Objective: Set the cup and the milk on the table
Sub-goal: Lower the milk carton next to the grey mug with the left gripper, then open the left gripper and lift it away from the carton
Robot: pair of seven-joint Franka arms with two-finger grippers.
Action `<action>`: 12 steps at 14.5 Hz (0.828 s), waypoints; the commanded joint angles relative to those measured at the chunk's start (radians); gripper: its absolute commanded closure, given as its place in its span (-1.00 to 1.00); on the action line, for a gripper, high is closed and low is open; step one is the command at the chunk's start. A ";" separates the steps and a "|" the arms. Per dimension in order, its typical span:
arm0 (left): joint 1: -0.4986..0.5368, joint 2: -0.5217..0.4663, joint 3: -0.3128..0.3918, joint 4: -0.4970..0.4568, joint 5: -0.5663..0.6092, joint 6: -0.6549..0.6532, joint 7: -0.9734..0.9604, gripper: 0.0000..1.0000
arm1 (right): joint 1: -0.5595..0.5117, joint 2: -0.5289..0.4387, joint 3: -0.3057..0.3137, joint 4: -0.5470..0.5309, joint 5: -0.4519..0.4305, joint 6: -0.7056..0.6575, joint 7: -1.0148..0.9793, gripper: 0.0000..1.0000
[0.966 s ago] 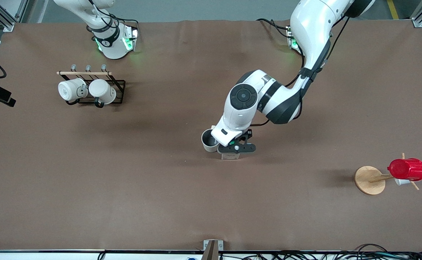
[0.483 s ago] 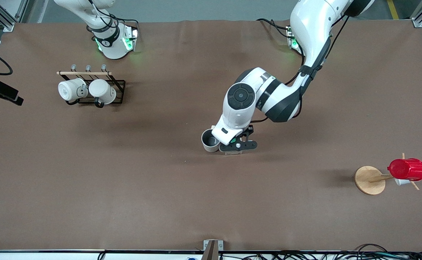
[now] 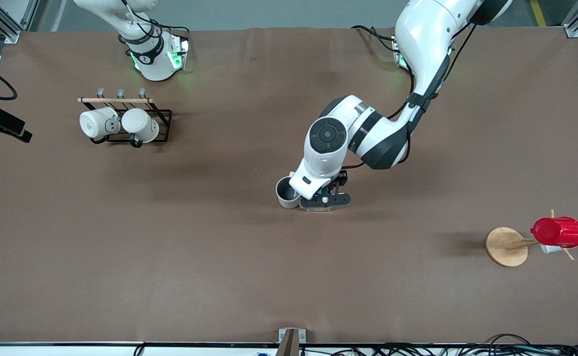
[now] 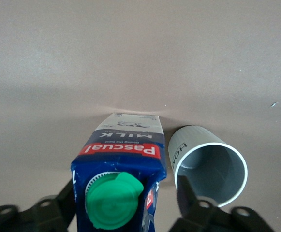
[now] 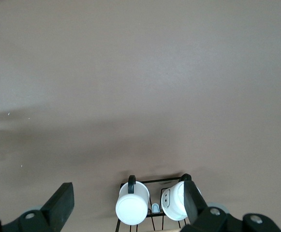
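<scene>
The milk [image 4: 121, 164] stands upright on the brown table [image 3: 170, 257] near its middle, close beside the gray cup [image 4: 210, 166], which stands mouth up. My left gripper [image 4: 127, 198] is open, with a finger on either side of the carton and a gap showing on the cup's side. In the front view the left gripper [image 3: 324, 200] covers most of the milk [image 3: 318, 209], and the cup [image 3: 287, 193] stands beside it toward the right arm's end. My right gripper [image 5: 128, 203] is open and empty, waiting at the right arm's end of the table [image 3: 2, 129].
A black wire rack [image 3: 162, 123] with two white mugs [image 3: 120, 123] stands near the right arm's base and also shows in the right wrist view [image 5: 150, 203]. A wooden mug tree [image 3: 505, 246] holding a red ribbed cup [image 3: 558, 232] stands toward the left arm's end.
My left arm has shifted slightly over the milk, and less of the carton shows under the gripper. The cup has not moved. The right gripper has shifted a little.
</scene>
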 commanded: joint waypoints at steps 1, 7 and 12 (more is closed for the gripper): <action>0.003 -0.046 0.000 0.009 0.014 -0.018 -0.021 -1.00 | 0.000 -0.030 0.000 -0.036 0.013 0.015 0.008 -1.00; 0.173 -0.267 0.010 0.008 0.085 -0.201 0.018 -1.00 | 0.001 -0.030 0.000 -0.036 0.015 0.009 0.006 -1.00; 0.373 -0.407 -0.003 0.006 0.071 -0.366 0.303 -1.00 | 0.001 -0.028 0.000 -0.036 0.013 0.009 -0.004 -1.00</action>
